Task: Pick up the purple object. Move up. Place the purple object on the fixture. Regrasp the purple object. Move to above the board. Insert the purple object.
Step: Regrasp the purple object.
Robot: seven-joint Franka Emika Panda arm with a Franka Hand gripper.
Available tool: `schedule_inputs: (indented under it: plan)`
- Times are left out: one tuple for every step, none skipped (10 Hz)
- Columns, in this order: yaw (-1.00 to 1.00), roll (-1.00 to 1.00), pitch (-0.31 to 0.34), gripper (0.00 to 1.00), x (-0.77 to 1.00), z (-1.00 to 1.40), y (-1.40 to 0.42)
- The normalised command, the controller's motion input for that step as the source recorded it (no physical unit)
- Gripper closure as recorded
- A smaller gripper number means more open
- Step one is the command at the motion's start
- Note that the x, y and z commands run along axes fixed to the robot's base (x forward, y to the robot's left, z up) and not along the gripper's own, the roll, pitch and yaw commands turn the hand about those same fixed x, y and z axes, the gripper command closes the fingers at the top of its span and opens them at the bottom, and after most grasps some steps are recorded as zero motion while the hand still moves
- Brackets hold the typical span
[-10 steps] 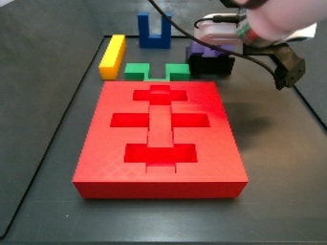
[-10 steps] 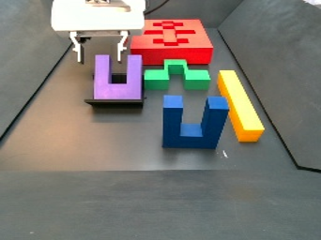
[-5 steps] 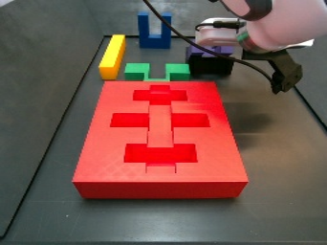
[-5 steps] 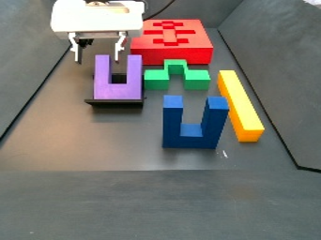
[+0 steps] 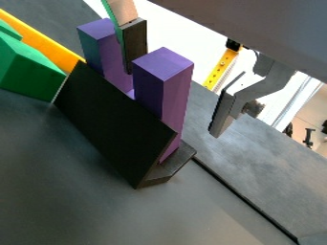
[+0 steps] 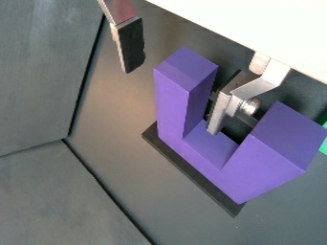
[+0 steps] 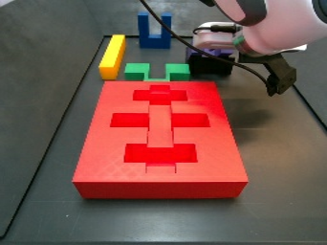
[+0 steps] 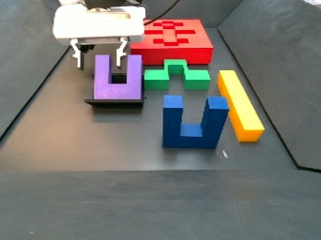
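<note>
The purple object (image 8: 115, 82) stands with its prongs up on the black fixture (image 8: 116, 103), to the left of the red board (image 8: 175, 36). My gripper (image 8: 99, 58) is open and straddles one prong. In both wrist views one finger is in the slot between the prongs and the other is outside, with a gap on the outer side: gripper (image 6: 179, 86), purple object (image 6: 243, 153), gripper (image 5: 182, 77), purple object (image 5: 160, 96), fixture (image 5: 121, 144). In a side view the fixture and gripper (image 7: 217, 43) hide most of the purple object (image 7: 221, 46) behind the board (image 7: 160, 134).
A green notched block (image 8: 175, 73) lies to the right of the fixture, in front of the board. A blue U-shaped block (image 8: 191, 120) stands upright in front of it. A yellow bar (image 8: 238, 103) lies to the right. Dark walls bound the floor on both sides.
My gripper has barely moved over the purple object, and its fingers still sit astride one prong. The purple object and fixture have not moved.
</note>
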Motion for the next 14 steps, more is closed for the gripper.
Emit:
schedule_inputs:
  plan:
    - [0.00,0.07,0.000,0.00,0.00,0.00,0.00]
    - [0.00,0.00,0.000,1.00,0.00,0.00,0.00]
    - [0.00,0.00,0.000,1.00,0.00,0.00,0.00]
    - [0.00,0.00,0.000,1.00,0.00,0.00,0.00]
    - [0.00,0.00,0.000,1.00,0.00,0.00,0.00]
    - [0.00,0.00,0.000,1.00,0.00,0.00,0.00]
    - [0.00,0.00,0.000,1.00,0.00,0.00,0.00]
    - [0.00,0.00,0.000,1.00,0.00,0.00,0.00]
    - [0.00,0.00,0.000,1.00,0.00,0.00,0.00]
    - [0.00,0.00,0.000,1.00,0.00,0.00,0.00]
    - [0.00,0.00,0.000,1.00,0.00,0.00,0.00]
    - [0.00,0.00,0.000,1.00,0.00,0.00,0.00]
    - [0.00,0.00,0.000,1.00,0.00,0.00,0.00]
    - [0.00,0.00,0.000,1.00,0.00,0.00,0.00]
